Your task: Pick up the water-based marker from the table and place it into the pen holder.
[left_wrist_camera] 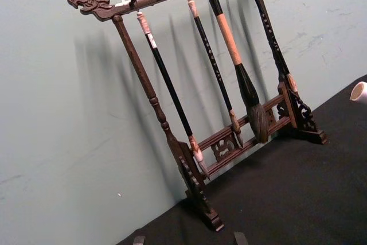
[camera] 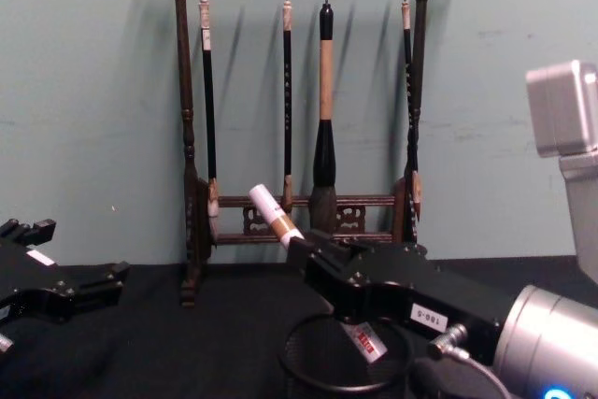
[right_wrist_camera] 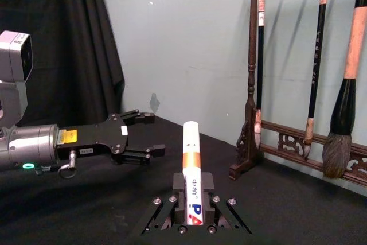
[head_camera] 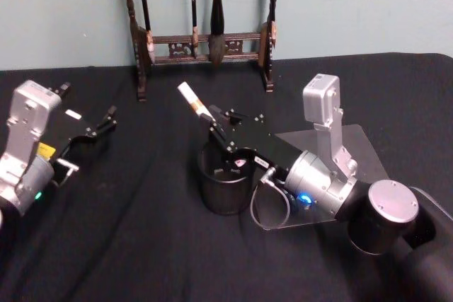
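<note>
The water-based marker is white with an orange band and tilts up toward the back left. My right gripper is shut on its middle, and its lower end shows below the fingers. The marker rises between the fingers in the right wrist view. It hangs over the pen holder, a round black mesh cup on the black table. In the chest view the marker sticks out of the right gripper above the holder's rim. My left gripper rests open at the far left, apart from them.
A tall wooden brush rack with several hanging brushes stands at the back of the table against the green wall. A clear flat plate lies under my right arm. The left gripper also shows in the right wrist view.
</note>
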Controlling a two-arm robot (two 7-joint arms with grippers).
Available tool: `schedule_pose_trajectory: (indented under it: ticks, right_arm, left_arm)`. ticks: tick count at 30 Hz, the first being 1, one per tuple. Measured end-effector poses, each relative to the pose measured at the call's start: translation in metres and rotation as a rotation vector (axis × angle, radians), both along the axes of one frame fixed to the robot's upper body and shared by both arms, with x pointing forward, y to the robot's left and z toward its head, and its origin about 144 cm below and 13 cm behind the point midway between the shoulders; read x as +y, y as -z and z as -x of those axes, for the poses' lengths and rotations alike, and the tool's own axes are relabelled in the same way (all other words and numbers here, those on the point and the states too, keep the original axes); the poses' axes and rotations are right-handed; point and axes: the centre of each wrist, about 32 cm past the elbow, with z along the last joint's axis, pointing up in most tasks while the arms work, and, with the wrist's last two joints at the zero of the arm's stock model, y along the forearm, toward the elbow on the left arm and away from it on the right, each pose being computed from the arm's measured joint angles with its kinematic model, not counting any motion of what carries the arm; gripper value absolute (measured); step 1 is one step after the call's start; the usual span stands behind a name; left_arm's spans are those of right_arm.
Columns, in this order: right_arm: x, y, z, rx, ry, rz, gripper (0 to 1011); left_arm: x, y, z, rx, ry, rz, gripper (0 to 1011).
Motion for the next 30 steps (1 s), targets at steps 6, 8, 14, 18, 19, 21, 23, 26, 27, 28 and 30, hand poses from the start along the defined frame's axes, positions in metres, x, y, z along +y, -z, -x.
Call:
schedule_pose_trajectory:
  ticks: [6, 8, 14, 18, 19, 21, 23, 26, 27, 28, 30]
  right_arm:
    - [0.0001, 0.0007, 0.001, 0.0, -0.001, 0.019, 175]
    - [-0.0001, 0.0008, 0.0014, -0.001, 0.0, 0.024, 175]
    - [0.0, 0.0006, 0.0013, -0.001, 0.0, 0.023, 175]
    - [-0.0001, 0.0005, 0.0012, -0.001, 0.0, 0.023, 176]
    - [-0.0001, 0.0004, 0.0012, -0.001, 0.0, 0.022, 184]
    - [-0.0001, 0.0004, 0.0012, -0.001, 0.0, 0.021, 235]
    - [-0.0001, 0.0004, 0.0011, -0.001, 0.0, 0.021, 278]
    - [-0.0001, 0.0003, 0.0011, -0.001, 0.0, 0.02, 372]
    - [-0.0001, 0.0003, 0.0011, -0.001, 0.0, 0.019, 413]
    - [-0.0001, 0.0003, 0.0011, -0.001, 0.0, 0.019, 456]
    - [-0.0001, 0.0003, 0.0011, -0.001, 0.0, 0.019, 534]
  left_arm:
    - [0.0, 0.0, 0.0, 0.0, 0.0, 0.0, 1001]
    - [0.0, 0.0, 0.0, 0.0, 0.0, 0.0, 1001]
    - [0.0, 0.0, 0.0, 0.0, 0.0, 0.0, 1001]
    - [0.0, 0.0, 0.0, 0.0, 0.0, 0.0, 1001]
    - [0.0, 0.0, 0.0, 0.0, 0.0, 0.0, 1001]
    - [0.0, 0.0, 0.0, 0.0, 0.0, 0.0, 1001]
    - [0.0, 0.0, 0.0, 0.0, 0.0, 0.0, 1001]
    - [0.0, 0.0, 0.0, 0.0, 0.0, 0.0, 1001]
    - [0.0, 0.0, 0.0, 0.0, 0.0, 0.0, 1001]
    - [0.0, 0.0, 0.0, 0.0, 0.0, 0.0, 1001]
    - [0.0, 0.0, 0.0, 0.0, 0.0, 0.0, 1001]
